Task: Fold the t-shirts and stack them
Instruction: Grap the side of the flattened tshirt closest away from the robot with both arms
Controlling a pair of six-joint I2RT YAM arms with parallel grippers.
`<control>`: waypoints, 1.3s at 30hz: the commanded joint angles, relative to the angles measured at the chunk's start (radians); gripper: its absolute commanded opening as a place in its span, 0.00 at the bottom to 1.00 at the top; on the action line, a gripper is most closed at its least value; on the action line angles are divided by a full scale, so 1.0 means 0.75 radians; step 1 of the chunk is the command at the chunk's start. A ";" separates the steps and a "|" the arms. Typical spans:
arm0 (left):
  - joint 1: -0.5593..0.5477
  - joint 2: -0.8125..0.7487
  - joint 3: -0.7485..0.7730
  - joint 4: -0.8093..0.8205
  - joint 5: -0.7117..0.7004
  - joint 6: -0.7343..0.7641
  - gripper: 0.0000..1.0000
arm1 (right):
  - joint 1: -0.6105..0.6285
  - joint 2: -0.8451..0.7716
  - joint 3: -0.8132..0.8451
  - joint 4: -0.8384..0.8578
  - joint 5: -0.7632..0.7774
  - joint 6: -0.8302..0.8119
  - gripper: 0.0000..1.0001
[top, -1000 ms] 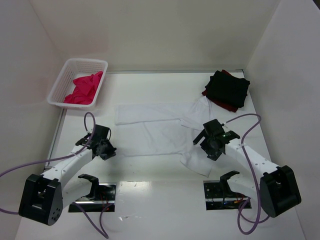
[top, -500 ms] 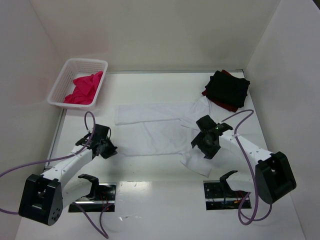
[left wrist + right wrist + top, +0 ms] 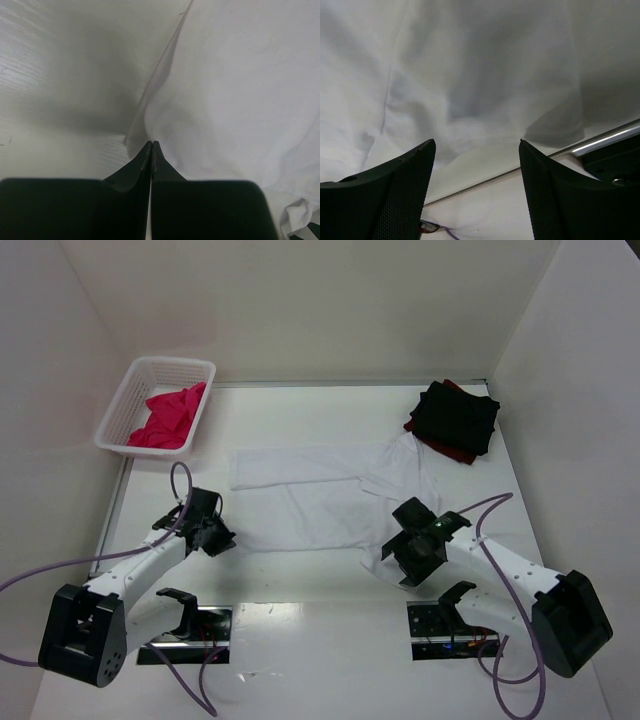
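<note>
A white t-shirt [image 3: 310, 502] lies spread flat in the middle of the table. My left gripper [image 3: 218, 537] is at the shirt's near left corner. In the left wrist view the gripper [image 3: 151, 144] is shut, pinching the cloth's edge [image 3: 240, 90]. My right gripper [image 3: 400, 562] is open over the shirt's near right part. In the right wrist view the gripper [image 3: 477, 142] has cloth [image 3: 470, 65] under and beyond it and holds nothing. A folded black t-shirt [image 3: 455, 417] lies on a dark red one [image 3: 440, 448] at the back right. Pink t-shirts [image 3: 170, 415] lie in the basket.
A white mesh basket [image 3: 120, 410] stands at the back left. White walls enclose the table on three sides. Black stands [image 3: 185, 608] [image 3: 450, 602] and purple cables sit at the near edge. A metal rail [image 3: 605, 140] runs along the table front.
My right gripper has moved toward the near edge and a little left, over the shirt's near right part, still open. The left gripper has not moved.
</note>
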 commanded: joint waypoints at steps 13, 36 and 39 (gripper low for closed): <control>-0.005 -0.022 0.030 0.018 0.029 0.033 0.00 | 0.147 0.054 0.014 -0.045 0.038 0.312 0.66; -0.005 -0.010 0.030 0.024 0.040 0.021 0.00 | 0.147 0.323 0.077 -0.004 0.067 0.407 0.10; -0.005 0.002 0.043 0.038 0.057 0.021 0.00 | 0.147 0.268 0.087 -0.027 0.107 0.423 0.00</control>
